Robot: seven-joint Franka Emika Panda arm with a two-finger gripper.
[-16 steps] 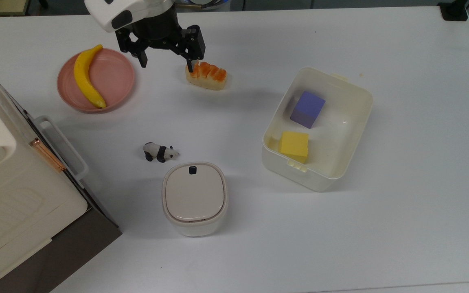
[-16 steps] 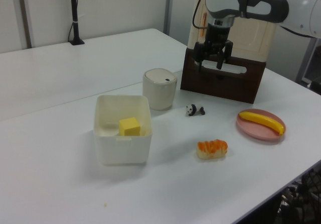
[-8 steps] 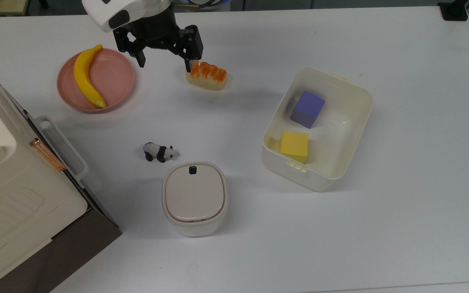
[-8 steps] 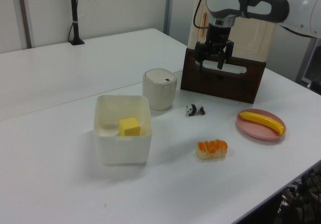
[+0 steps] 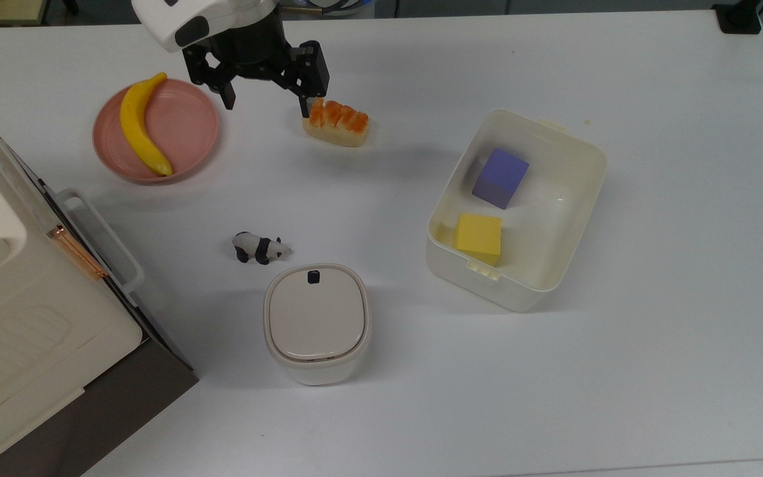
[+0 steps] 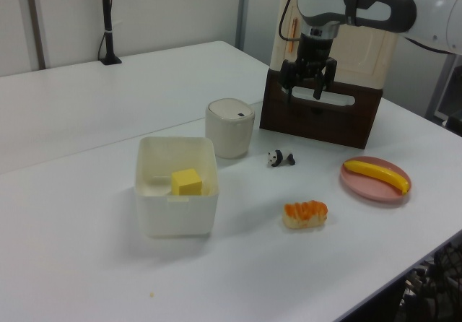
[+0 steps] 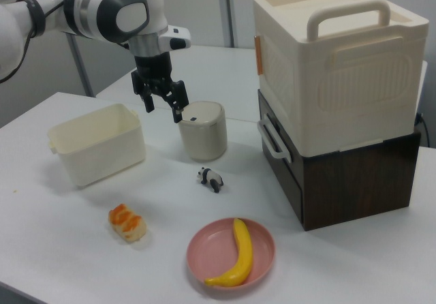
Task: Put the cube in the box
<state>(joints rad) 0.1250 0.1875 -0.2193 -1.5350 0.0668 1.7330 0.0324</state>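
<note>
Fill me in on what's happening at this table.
A single robot arm is working over a white table. The yellow cube already sits inside the cream box, next to a purple cube. The gripper hangs above the table with its jaws open and empty, between the pink plate with the banana and the sushi piece, well away from the box.

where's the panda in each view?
Top view: panda left of centre, just above the lidded bin.
Left view: panda right of centre, right of the bin.
Right view: panda mid-frame, below the bin.
Shared landmark: the bin.
</note>
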